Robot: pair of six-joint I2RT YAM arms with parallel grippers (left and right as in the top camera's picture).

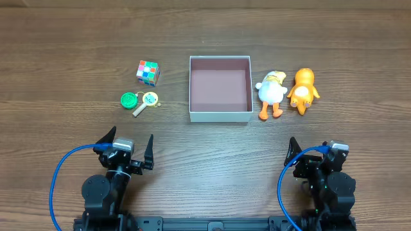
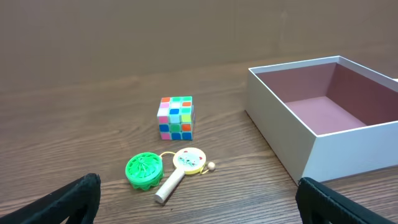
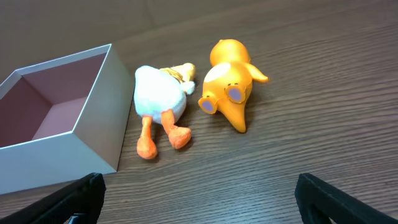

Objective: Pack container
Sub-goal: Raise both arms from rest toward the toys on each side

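The container (image 1: 219, 116) is a square shallow white box with a pinkish-brown floor, empty, at the table's middle; it also shows in the left wrist view (image 2: 280, 118) and the right wrist view (image 3: 93, 127). Left of it lie a colourful puzzle cube (image 1: 148, 72) (image 2: 176, 117), a green round toy (image 1: 129, 100) (image 2: 144, 170) and a small yellow rattle drum on a stick (image 1: 146, 102) (image 2: 183, 165). Right of it lie a white duck with orange feet (image 1: 271, 94) (image 3: 160, 99) and an orange plush animal (image 1: 303, 90) (image 3: 229, 90). My left gripper (image 1: 128, 142) (image 2: 199, 205) and right gripper (image 1: 313, 149) (image 3: 199, 202) are open and empty near the front edge.
Blue cables (image 1: 58, 179) loop beside each arm base at the table's front edge. The wooden table (image 1: 212, 160) is bare between the grippers and the toys.
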